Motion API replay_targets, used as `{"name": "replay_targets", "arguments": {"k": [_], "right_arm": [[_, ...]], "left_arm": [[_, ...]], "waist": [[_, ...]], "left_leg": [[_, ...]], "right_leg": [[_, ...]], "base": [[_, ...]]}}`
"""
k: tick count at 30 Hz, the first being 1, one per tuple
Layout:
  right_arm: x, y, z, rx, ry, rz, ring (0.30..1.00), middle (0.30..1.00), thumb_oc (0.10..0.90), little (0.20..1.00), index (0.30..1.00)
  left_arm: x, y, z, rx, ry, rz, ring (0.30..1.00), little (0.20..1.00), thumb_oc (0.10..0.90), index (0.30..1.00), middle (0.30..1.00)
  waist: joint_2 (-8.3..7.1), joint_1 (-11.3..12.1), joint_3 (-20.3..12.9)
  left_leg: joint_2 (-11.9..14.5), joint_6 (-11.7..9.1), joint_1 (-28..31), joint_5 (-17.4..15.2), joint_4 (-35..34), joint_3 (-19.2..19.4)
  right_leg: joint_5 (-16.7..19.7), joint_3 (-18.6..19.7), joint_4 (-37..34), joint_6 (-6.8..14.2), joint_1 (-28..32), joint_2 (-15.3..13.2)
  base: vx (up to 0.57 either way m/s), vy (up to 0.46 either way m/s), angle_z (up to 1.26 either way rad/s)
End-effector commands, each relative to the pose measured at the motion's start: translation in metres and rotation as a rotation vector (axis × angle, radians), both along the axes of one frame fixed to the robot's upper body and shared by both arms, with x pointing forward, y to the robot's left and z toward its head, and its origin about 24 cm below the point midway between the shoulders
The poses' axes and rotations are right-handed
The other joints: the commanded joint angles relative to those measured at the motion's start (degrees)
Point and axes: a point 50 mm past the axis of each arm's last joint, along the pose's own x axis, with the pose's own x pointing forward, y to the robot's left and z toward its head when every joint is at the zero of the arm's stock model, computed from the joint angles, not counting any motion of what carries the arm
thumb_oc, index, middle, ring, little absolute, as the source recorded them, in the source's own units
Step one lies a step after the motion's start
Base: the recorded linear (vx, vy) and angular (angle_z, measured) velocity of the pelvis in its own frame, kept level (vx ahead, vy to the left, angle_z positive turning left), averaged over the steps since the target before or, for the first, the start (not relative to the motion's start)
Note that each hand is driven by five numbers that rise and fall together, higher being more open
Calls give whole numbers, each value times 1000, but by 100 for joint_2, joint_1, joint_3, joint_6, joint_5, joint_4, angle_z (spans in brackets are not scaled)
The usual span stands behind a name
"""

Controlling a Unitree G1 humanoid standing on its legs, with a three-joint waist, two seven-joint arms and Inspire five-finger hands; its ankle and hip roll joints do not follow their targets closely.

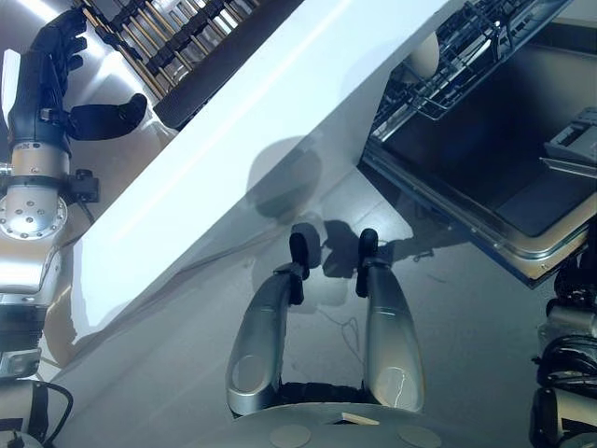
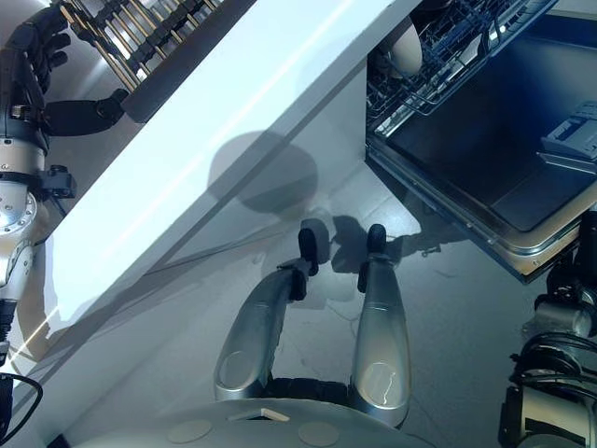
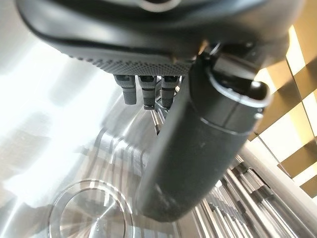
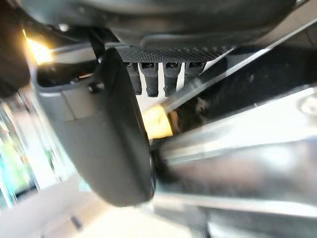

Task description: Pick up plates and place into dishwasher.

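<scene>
At eleven o'clock your left robot hand (image 1: 56,65) hangs relaxed, empty; right robot hand (image 4: 148,74) likewise. A plate (image 1: 424,54) sits racked at one o'clock: stiff, slippery, breakable, so grip rims.

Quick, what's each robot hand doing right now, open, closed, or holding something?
Left robot hand: open, fingers relaxed, holding nothing, raised beside the dish rack.
Right robot hand: open, fingers straight, holding nothing.
</scene>
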Motion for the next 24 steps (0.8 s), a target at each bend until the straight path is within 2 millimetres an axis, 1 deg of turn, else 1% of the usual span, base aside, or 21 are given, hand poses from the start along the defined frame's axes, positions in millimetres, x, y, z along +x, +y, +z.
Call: {"name": "replay_targets", "arguments": {"k": [1, 4, 7, 10, 13, 14, 15, 19, 24], "right_arm": [[61, 73, 21, -174, -164, 661, 900, 900, 800, 900, 900], [78, 109, 53, -284, -328, 901, 900, 900, 800, 900, 900], [88, 137, 94, -440, -489, 1090, 900, 900, 800, 900, 900], [99, 171, 146, -584, -641, 1222, 900, 900, 800, 900, 900], [101, 194, 176, -694, -728, 1305, 900, 900, 800, 900, 900], [100, 205, 184, -731, -748, 1328, 900, 900, 800, 900, 900], [99, 211, 188, -757, -762, 1343, 900, 900, 800, 900, 900], [93, 231, 196, -822, -791, 1388, 900, 900, 800, 900, 900], [91, 242, 200, -847, -809, 1414, 900, 900, 800, 900, 900]], "left_arm": [[2, -25, 33, 19, -222, -129, 900, 900, 800, 900, 900], [-1, -23, 28, 46, -215, -129, 900, 900, 800, 900, 900], [-2, -23, 24, 62, -215, -130, 900, 900, 800, 900, 900], [-1, -23, 21, 67, -209, -132, 900, 900, 800, 900, 900], [2, -24, 20, 64, -202, -136, 900, 900, 800, 900, 900], [3, -25, 20, 59, -199, -139, 900, 900, 800, 900, 900], [3, -25, 19, 59, -195, -140, 900, 900, 800, 900, 900], [5, -26, 18, 50, -185, -145, 900, 900, 800, 900, 900], [6, -25, 19, 40, -176, -154, 900, 900, 800, 900, 900]], "waist": [[-36, -177, -47], [-157, -106, -47], [-268, -22, -47], [-329, 55, -47], [-364, 110, -47], [-378, 122, -47], [-388, 136, -47], [-417, 161, -47], [-431, 211, -47]], "left_leg": [[-269, -12, -110, -391, 340, 22], [-225, -13, -58, -354, 278, -22], [-185, -25, -33, -323, 241, -63], [-151, -26, -56, -340, 303, -105], [-137, -24, -75, -381, 396, -121], [-138, -13, -87, -406, 443, -123], [-143, -6, -84, -417, 465, -125], [-171, 30, -113, -453, 558, -154], [-193, 59, -100, -469, 600, -180]], "right_leg": [[-533, -523, 174, -40, 360, 260], [-499, -624, 92, -21, 478, 263], [-469, -680, 17, -3, 564, 270], [-482, -724, 68, 5, 573, 251], [-507, -762, 118, -2, 599, 220], [-512, -778, 135, -4, 603, 204], [-509, -788, 137, -7, 618, 194], [-502, -802, 184, -9, 621, 170], [-494, -809, 202, -3, 668, 140]], "base": [[15, -98, 3], [25, -97, 0], [31, -52, -11], [36, 3, -12], [41, 22, -25], [51, 43, -35], [49, 45, -34], [42, 47, -8], [51, 60, 2]]}}
